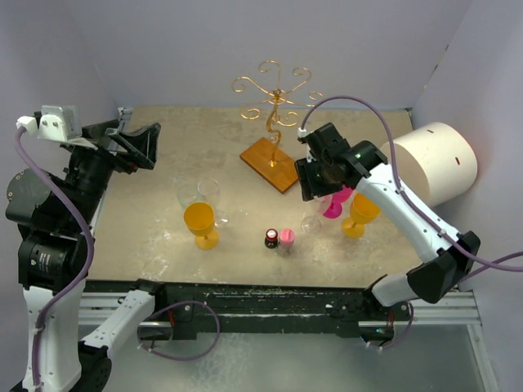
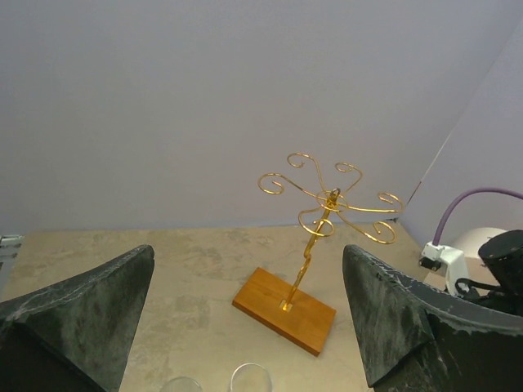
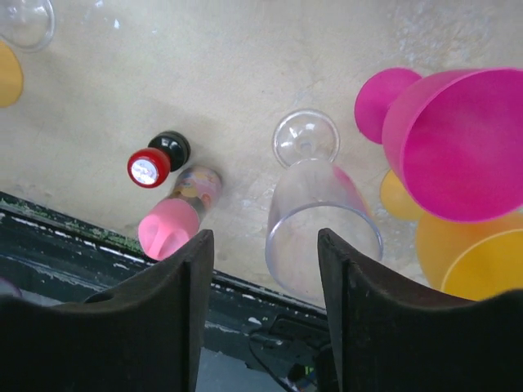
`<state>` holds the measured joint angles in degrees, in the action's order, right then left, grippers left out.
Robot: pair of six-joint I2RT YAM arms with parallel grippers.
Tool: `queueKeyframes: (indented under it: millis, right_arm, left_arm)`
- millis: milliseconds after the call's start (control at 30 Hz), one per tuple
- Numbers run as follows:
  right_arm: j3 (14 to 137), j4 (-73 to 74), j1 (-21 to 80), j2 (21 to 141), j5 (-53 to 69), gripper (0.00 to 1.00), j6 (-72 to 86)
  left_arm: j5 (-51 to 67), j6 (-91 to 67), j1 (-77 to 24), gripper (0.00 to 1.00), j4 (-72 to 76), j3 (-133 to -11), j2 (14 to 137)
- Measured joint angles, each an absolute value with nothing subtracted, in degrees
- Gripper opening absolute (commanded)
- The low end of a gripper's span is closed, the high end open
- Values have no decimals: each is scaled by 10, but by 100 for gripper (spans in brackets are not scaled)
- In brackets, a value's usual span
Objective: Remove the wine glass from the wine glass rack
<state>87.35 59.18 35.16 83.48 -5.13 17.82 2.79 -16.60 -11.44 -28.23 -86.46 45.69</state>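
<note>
The wine glass rack is a gold wire stand with scroll arms on a brown wooden base; nothing hangs from its arms. A clear wine glass stands on the table on its foot, just below my right gripper. That gripper's jaws are apart and open, and the glass rim lies mostly between and beyond them, with no finger touching it. From above, the same glass sits beside a pink glass. My left gripper is raised at the far left, wide open and holding nothing.
A pink goblet and a yellow one crowd the right side of the clear glass. Two small bottles stand left of it. Another yellow goblet and two clear glasses are at centre left. A white cylinder is at right.
</note>
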Motion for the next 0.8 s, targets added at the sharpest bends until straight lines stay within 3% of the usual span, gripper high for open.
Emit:
queueKeyframes:
  millis: [333, 533, 800]
  right_arm:
    - [916, 536, 314, 771, -58, 99, 148]
    - [921, 493, 187, 690, -51, 100, 133]
    - [956, 457, 174, 509, -95, 100, 135]
  left_arm:
    - [39, -207, -114, 99, -287, -859, 474]
    - [52, -235, -115, 99, -310, -859, 512]
    - [58, -240, -115, 99, -348, -858, 524]
